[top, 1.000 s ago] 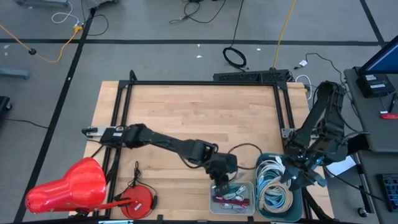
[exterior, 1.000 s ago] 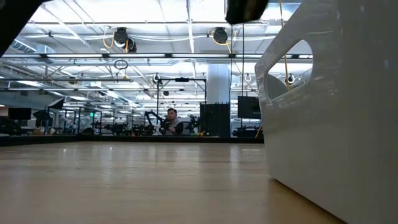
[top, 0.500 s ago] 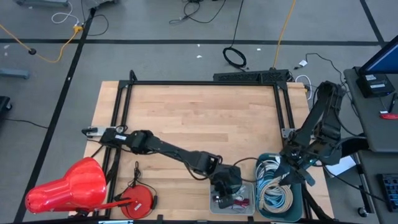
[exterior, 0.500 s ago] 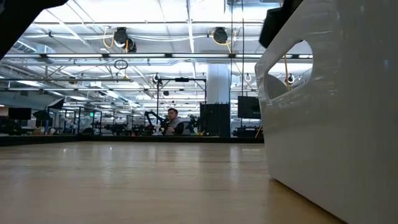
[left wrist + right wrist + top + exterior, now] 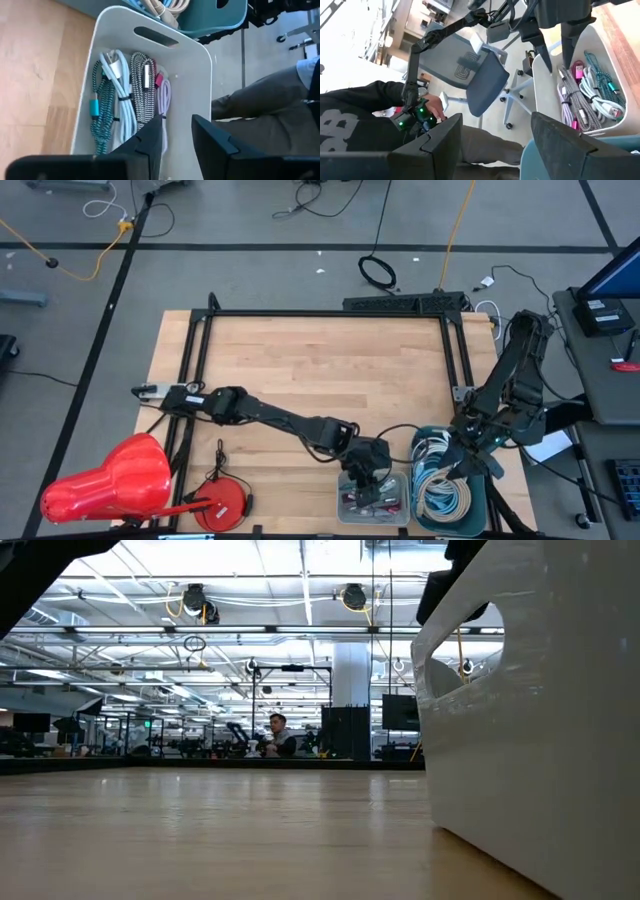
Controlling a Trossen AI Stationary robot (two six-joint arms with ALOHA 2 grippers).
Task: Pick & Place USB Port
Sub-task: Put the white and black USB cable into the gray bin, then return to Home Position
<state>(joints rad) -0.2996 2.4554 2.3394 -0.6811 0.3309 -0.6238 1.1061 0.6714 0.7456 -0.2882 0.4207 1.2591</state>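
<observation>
- USB cables (image 5: 131, 100) bundled and tied with dark bands: one teal-and-black braided, one white, one black-and-white braided, one pale purple with a pink plug.
- Lying side by side, touching, inside white bin (image 5: 197, 65) at near edge of wooden counter (image 5: 320, 370).
- Same bundles visible in right wrist view (image 5: 587, 92), and as a small tangle in the bin from above (image 5: 372, 498).
- Left claw (image 5: 176, 131) directly over the bin, fingers slightly parted with a narrow gap, nothing between them; purple cable just past the fingertips, contact not clear.
- From above, left claw (image 5: 365, 477) at the bin's far end, arm stretched across the counter from the left side.
- Teal bin (image 5: 484, 498) just beside the white one, touching or nearly so, filled with coiled pale cables (image 5: 440, 485).
- Right claw (image 5: 470, 463) over the teal bin, fingers partly open, nothing gripped.
- Person (image 5: 365, 125) in dark top seated past the counter's edge, beside a grey office chair (image 5: 485, 80).
- Red dome-shaped object (image 5: 110, 478) and red round object (image 5: 225, 502) at the counter's near left corner.
- Low view: white bin wall (image 5: 560, 720) close on the right, bare counter (image 5: 220, 840) stretching away.
</observation>
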